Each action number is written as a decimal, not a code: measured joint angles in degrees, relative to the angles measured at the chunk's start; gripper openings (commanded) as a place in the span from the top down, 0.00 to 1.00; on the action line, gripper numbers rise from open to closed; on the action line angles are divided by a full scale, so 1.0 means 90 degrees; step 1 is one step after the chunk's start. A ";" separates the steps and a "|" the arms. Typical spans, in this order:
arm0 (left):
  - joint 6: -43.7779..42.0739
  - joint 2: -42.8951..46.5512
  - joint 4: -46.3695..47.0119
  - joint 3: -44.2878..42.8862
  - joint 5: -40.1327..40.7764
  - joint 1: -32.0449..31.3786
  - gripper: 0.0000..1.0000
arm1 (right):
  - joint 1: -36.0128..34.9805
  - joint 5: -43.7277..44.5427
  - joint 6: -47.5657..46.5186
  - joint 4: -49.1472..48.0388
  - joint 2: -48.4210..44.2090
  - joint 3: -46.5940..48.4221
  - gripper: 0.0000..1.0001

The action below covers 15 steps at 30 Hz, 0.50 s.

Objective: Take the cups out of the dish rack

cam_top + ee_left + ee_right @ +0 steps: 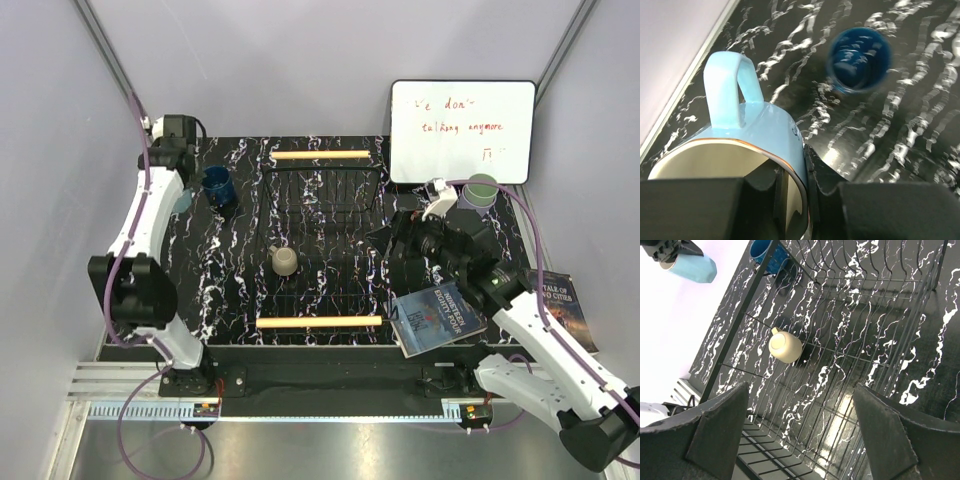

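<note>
Pinching the rim of the blue mug (765, 130) between narrow jaws, the left claw (795, 185) holds it tilted over the table (920, 100), near the navy mug (859, 60) that stands outside the rack (735, 325), likely to set it alongside. The right claw (800, 387) hangs wide above the rack, facing the beige mug (785, 346) (seemingly the only cup inside), probably its next pick

Light blue mug (765, 135): rim is running off the bottom edge behind the left gripper (792, 190). Dark navy blue mug (859, 60), left of the dish rack (320, 322): is showing blurred. Whiteboard (462, 130), beyond the dish rack's far right corner: writing is showing small but legible.
</note>
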<state>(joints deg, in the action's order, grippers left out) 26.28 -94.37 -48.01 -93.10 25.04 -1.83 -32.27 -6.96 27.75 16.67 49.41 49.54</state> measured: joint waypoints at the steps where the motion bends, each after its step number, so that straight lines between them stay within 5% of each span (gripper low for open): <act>1: 0.0029 -0.0104 -0.0027 -0.0066 -0.0015 0.0107 1.00 | 0.0000 0.0000 -0.0022 0.0000 0.0034 0.0024 0.08; 15: 0.0129 -0.2290 0.0197 -0.1729 -0.0425 0.0801 1.00 | 0.0000 -0.0019 -0.0104 -0.0117 0.0415 0.0182 0.08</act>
<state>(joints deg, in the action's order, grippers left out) 27.44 -114.98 -46.24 -108.66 21.21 5.39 -32.27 -7.14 26.81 15.62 53.15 51.18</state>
